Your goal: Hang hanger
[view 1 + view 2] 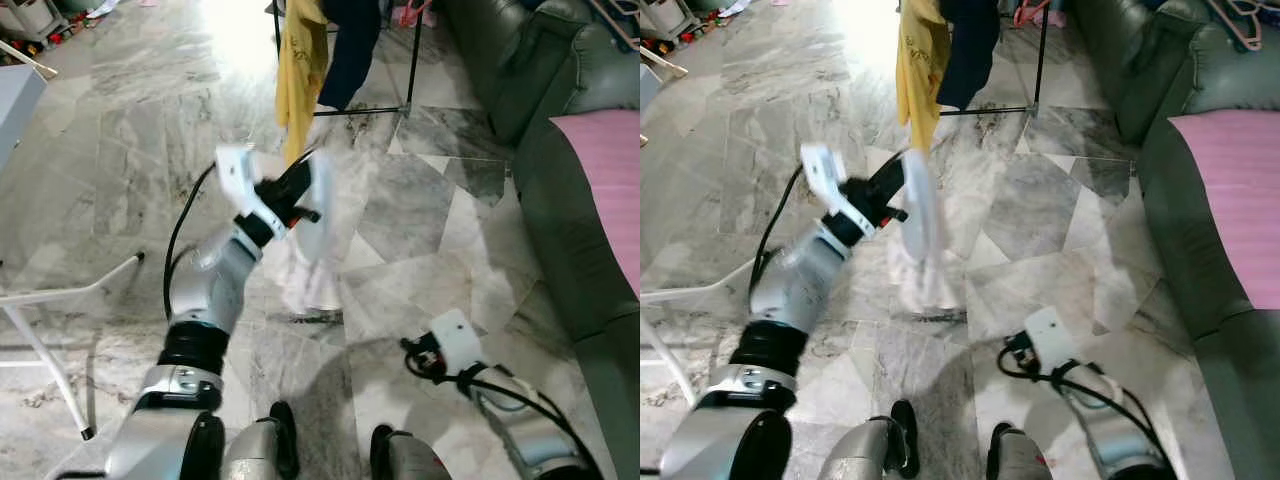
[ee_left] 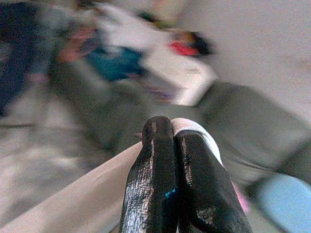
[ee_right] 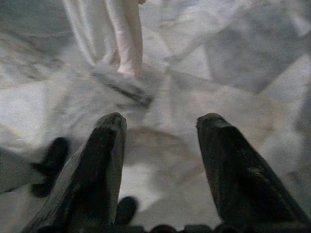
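1. Left gripper (image 1: 300, 180): arm raised and stretched forward toward the clothes rack (image 1: 412, 60); in the left wrist view its fingers (image 2: 165, 184) are pressed together, pinching the top of a white garment (image 1: 310, 250).
2. White garment: hangs down from the left gripper, its lower end just above or touching the marble floor (image 1: 420, 220); which, cannot be told. It hangs short of the clothes rack, on the robot's side of it.
3. Hanger: hard to make out; any hanger inside the garment is blurred or hidden by the cloth.
4. Right gripper (image 3: 160, 126): arm held low, well short of the clothes rack, fingers spread apart, holding nothing, pointed at the floor near the garment's hem.
5. Clothes rack: cut off at the top edge; a yellow garment (image 1: 300, 70) and a dark garment (image 1: 350, 45) hang on it.
6. Green sofa (image 1: 560, 200): right of the clothes rack, carrying a pink cloth (image 1: 610, 170).
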Controlling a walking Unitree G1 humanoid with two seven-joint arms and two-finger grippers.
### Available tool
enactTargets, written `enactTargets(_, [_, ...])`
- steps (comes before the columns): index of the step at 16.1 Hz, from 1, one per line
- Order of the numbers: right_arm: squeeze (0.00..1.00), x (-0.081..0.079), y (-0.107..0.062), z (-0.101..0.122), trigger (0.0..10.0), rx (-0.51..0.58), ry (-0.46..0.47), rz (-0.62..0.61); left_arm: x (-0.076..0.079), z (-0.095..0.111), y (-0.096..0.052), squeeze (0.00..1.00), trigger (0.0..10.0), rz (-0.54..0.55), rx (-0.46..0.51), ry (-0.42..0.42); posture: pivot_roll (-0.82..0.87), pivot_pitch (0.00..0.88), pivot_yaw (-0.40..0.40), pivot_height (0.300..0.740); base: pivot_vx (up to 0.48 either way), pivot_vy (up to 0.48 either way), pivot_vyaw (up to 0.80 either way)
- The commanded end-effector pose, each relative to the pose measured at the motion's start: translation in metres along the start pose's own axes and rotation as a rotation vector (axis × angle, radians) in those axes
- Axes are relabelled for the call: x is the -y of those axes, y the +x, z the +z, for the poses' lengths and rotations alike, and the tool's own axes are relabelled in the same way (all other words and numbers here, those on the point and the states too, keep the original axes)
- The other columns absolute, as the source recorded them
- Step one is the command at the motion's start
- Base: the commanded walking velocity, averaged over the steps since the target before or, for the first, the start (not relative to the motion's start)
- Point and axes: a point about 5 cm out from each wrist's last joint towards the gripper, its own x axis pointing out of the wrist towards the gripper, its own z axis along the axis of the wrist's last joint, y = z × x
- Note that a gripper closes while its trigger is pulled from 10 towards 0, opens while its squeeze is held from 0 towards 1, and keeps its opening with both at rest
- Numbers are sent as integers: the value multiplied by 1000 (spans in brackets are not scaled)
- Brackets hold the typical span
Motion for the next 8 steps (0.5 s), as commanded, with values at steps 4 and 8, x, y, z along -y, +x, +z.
enactTargets(4, [1000,12,1,-5,10000,9,-84,-84,36,8,-10,0,0,-361,-142,-52,-149,247,72,740,0,0,0])
enactTargets(8, [0,14,6,-3,10000,40,-92,-91,68,35,-8,0,0,-532,-112,-91,-133,251,76,740,0,0,0])
